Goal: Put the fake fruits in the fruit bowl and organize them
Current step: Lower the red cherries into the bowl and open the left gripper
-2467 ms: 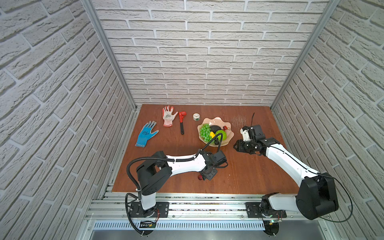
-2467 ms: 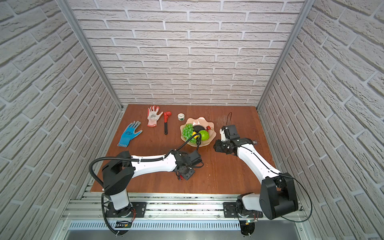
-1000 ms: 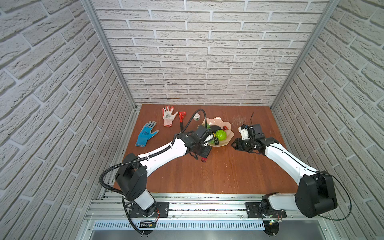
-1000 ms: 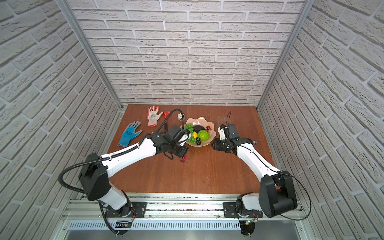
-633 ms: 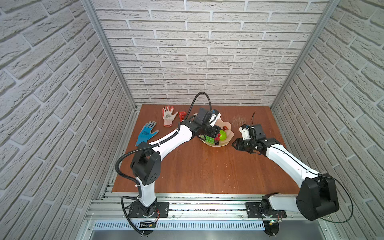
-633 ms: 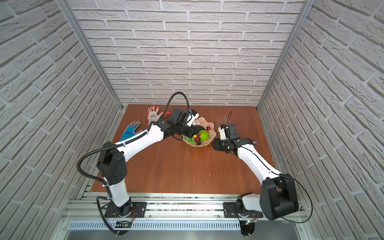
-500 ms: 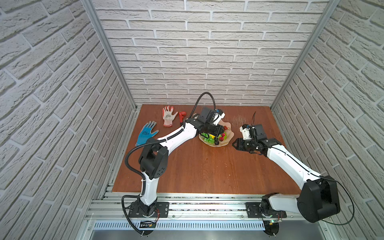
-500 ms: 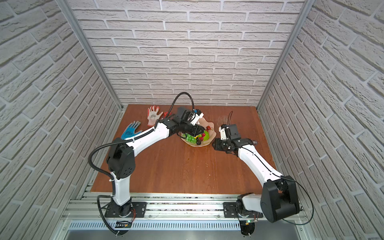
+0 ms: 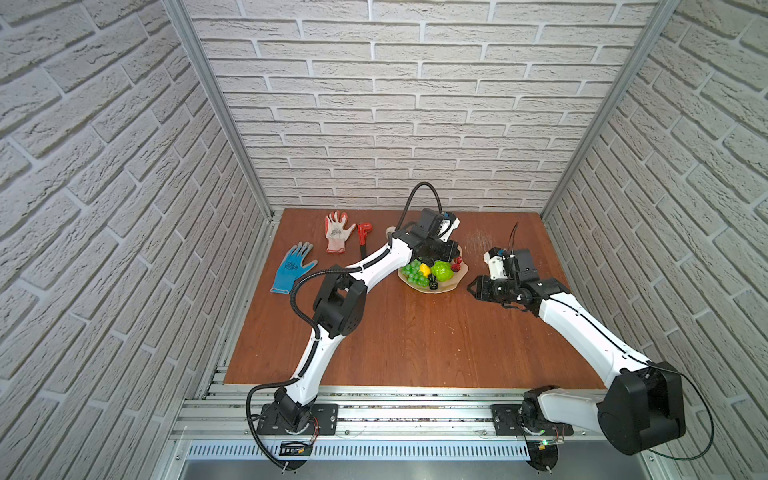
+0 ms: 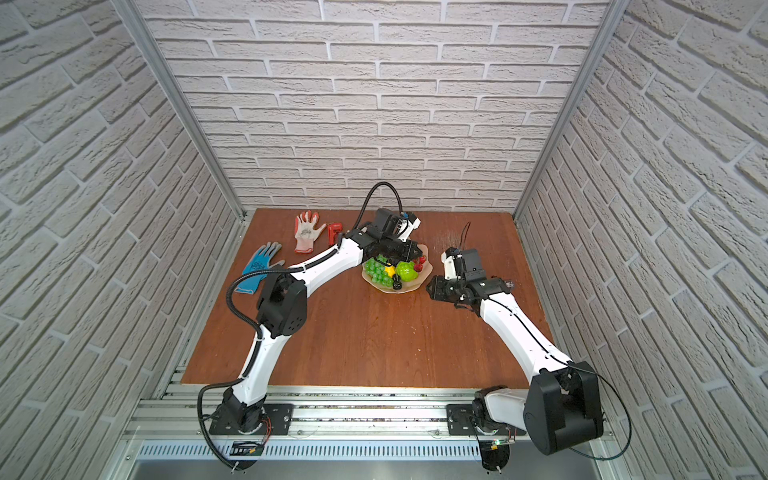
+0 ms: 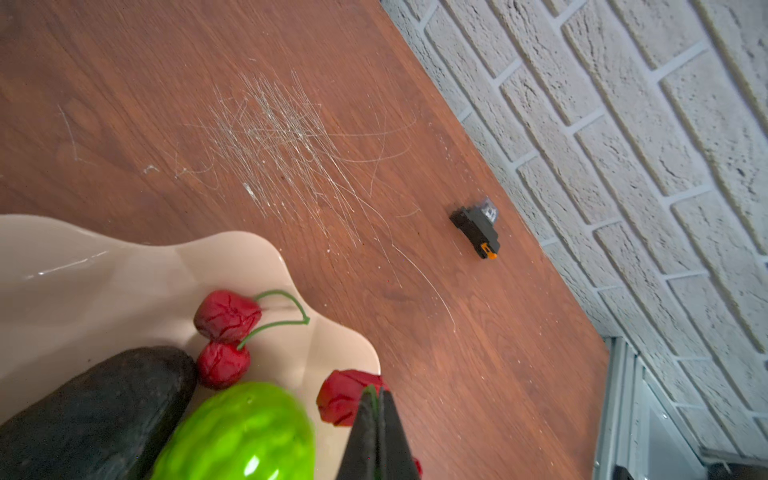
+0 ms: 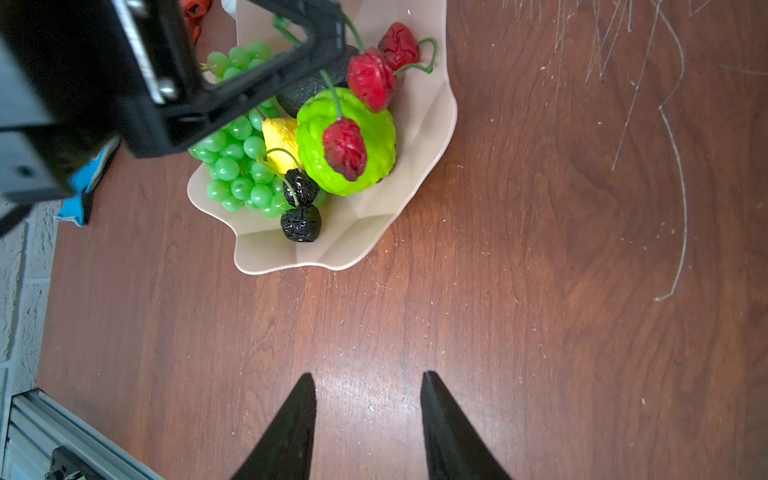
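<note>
Dangling wrinkled dark-red berries (image 12: 345,147) over glossy scalloped bowl (image 12: 353,249), left end effector (image 11: 376,392) pinching them; right end effector (image 12: 368,375) half-parted, empty.

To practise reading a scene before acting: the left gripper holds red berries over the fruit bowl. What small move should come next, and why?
Probably open the left gripper. It is shut on the stem of the red berry pair, which hangs over the bumpy green ball inside the fruit bowl, so releasing should land it in the bowl.
</note>
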Motion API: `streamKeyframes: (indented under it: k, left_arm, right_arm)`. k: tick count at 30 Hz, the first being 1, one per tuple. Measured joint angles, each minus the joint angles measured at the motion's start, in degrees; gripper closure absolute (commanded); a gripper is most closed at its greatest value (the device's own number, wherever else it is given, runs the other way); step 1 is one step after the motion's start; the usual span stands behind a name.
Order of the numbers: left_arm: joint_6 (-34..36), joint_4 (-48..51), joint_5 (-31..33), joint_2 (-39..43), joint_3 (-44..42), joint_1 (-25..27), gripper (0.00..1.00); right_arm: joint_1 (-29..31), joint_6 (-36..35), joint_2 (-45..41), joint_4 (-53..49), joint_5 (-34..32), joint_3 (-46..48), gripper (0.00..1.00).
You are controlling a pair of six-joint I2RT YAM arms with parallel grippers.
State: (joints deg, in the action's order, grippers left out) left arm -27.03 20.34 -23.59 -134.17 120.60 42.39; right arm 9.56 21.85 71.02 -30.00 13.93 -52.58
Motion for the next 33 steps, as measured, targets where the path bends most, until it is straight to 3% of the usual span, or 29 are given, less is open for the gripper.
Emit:
streamKeyframes:
  k: [10, 18, 27, 33]
  left_arm:
    - [-2.2, 2.6, 10.4, -5.2, 6.1, 2.0, 1.0]
    - [-2.9, 3.9, 13.2, -8.5, 10.1, 2.0, 1.0]
    - [-3.1, 5.2, 14.3, -9.9, 12.3, 2.0, 0.61]
    - [-1.6, 6.5, 15.9, -9.7, 12.5, 2.0, 0.58]
  right_arm:
    - [-0.6, 0.2, -1.8, -1.2, -0.2, 1.0, 0.56]
    - [-1.2, 0.2, -1.9, -1.6, 0.0, 1.9, 0.56]
    - [-1.6, 0.2, -1.9, -1.6, 0.1, 1.9, 0.56]
    - [-1.6, 0.2, -1.9, -1.6, 0.3, 1.9, 0.56]
